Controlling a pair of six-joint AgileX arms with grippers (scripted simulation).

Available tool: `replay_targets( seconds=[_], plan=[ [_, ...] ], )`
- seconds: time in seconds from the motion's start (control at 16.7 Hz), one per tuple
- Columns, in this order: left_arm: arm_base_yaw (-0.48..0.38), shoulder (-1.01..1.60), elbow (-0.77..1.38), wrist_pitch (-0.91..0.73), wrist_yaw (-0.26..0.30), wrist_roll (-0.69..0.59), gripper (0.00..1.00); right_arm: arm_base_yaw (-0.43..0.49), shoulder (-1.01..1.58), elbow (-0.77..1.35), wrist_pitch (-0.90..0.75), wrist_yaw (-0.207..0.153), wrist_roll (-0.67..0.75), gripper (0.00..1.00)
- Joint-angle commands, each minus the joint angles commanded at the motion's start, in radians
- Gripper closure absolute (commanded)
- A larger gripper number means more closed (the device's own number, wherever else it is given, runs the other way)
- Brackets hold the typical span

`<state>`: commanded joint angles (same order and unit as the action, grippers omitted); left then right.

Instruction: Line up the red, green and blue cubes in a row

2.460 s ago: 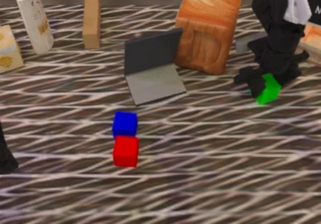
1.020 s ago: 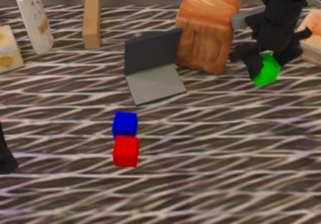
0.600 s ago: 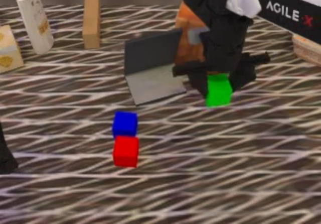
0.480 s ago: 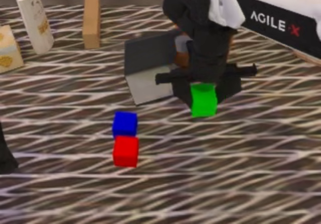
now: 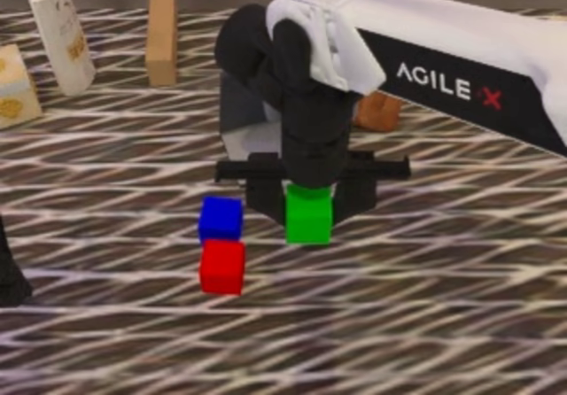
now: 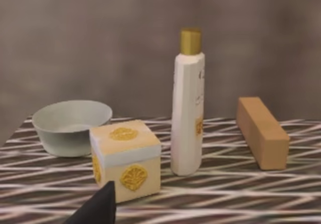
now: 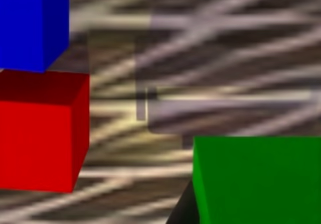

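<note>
The blue cube (image 5: 220,219) and the red cube (image 5: 221,267) sit touching on the table, left of centre, with the blue one behind the red one. My right gripper (image 5: 308,211) is shut on the green cube (image 5: 308,215) and holds it just right of the blue cube, with a small gap between them. The right wrist view shows the green cube (image 7: 256,179) close up, with the red cube (image 7: 40,133) and the blue cube (image 7: 30,23) beyond it. My left gripper (image 5: 9,280) stays parked at the table's left edge.
A small grey laptop (image 5: 244,120) and a large wooden block (image 5: 381,112) stand behind the right arm, partly hidden by it. At the back left are a white bottle (image 5: 60,32), a tan block (image 5: 161,36), a cream box (image 5: 13,85) and a bowl (image 6: 72,126).
My right arm has carried the green cube from the back right, past the wooden block and the laptop, to a spot beside the blue cube. The blue and red cubes have not moved.
</note>
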<state>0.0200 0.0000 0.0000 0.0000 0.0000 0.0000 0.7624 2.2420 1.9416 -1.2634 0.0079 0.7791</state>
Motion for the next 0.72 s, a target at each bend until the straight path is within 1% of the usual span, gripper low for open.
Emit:
replay_targets(
  seconds=[0.3, 0.6, 0.72],
  plan=[
    [0.000, 0.000, 0.000, 0.000, 0.000, 0.000, 0.00, -0.003, 0.007, -0.012, 0.017, -0.001, 0.000, 1.00],
    [0.000, 0.000, 0.000, 0.000, 0.000, 0.000, 0.00, -0.001, 0.043, -0.146, 0.197, 0.000, 0.004, 1.00],
    [0.000, 0.000, 0.000, 0.000, 0.000, 0.000, 0.00, 0.002, 0.054, -0.183, 0.239, 0.001, 0.003, 1.00]
  ],
)
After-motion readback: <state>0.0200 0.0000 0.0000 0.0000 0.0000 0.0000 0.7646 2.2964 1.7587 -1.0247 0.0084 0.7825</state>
